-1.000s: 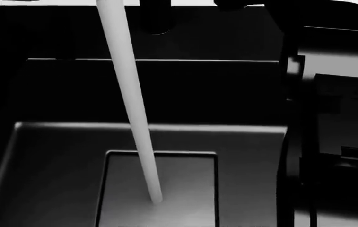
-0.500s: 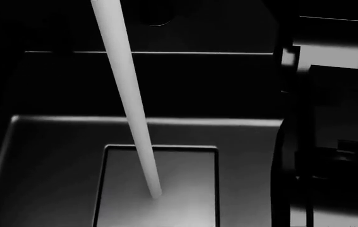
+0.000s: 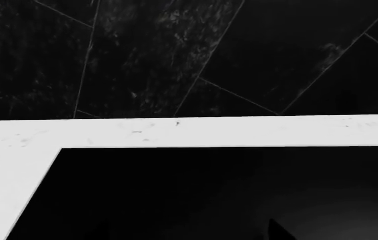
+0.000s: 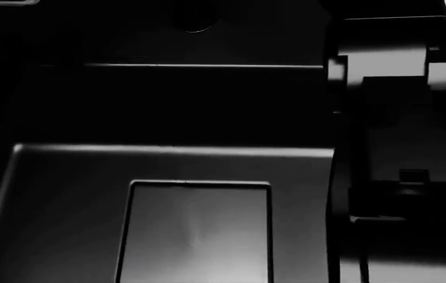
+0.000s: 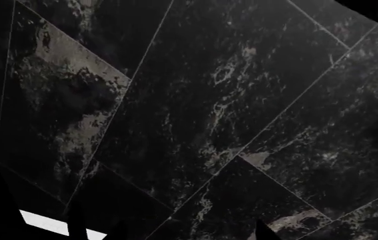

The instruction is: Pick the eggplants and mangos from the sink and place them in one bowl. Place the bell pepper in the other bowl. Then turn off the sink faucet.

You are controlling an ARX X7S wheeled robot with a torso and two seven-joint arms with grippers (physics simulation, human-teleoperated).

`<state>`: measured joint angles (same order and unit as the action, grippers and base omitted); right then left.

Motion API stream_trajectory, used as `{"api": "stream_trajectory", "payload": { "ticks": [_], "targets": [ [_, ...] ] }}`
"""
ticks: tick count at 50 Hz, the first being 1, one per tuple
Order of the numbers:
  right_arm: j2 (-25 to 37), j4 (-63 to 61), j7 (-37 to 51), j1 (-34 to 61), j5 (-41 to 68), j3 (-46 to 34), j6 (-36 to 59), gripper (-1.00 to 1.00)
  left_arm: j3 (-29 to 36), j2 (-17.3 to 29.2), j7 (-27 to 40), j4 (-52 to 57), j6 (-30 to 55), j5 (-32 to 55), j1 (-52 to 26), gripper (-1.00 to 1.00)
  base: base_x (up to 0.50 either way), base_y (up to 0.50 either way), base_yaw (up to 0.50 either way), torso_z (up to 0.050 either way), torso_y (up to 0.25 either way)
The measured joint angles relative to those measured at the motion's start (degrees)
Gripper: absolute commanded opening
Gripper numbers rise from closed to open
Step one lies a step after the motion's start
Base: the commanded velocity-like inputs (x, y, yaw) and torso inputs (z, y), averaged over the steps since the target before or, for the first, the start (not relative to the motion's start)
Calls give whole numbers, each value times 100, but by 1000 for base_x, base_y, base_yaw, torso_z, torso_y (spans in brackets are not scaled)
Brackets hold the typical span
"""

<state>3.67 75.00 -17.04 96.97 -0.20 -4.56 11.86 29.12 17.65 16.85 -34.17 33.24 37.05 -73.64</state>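
The sink (image 4: 65, 206) runs no water; its drain plate (image 4: 195, 233) lies flat.

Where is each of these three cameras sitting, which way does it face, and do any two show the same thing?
Head view: on the robot's head, looking down into the sink at its drain plate; the right arm fills one side.
Left wrist view: by the left gripper, facing the white counter edge, dark marble tiles beyond; no gripper identifiable.
Right wrist view: by the right gripper, facing marble tiles; dark tips at the frame edge.
Shared: both wrist views show the tiles.
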Motion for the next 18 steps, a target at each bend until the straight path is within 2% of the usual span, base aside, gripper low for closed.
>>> {"api": "stream_trajectory", "payload": {
  "ticks": [10,18],
  "targets": [
    [-1,0,152,12,395,-536,-37,100,15,34,-73,-87,-96,-27,27,100,3,4,8,0,0],
    [-26,-3,225,-17,296,-265,-15,100,9,74,-60,-56,-74,-19,26,100,3,3,8,0,0]
  ]
}}
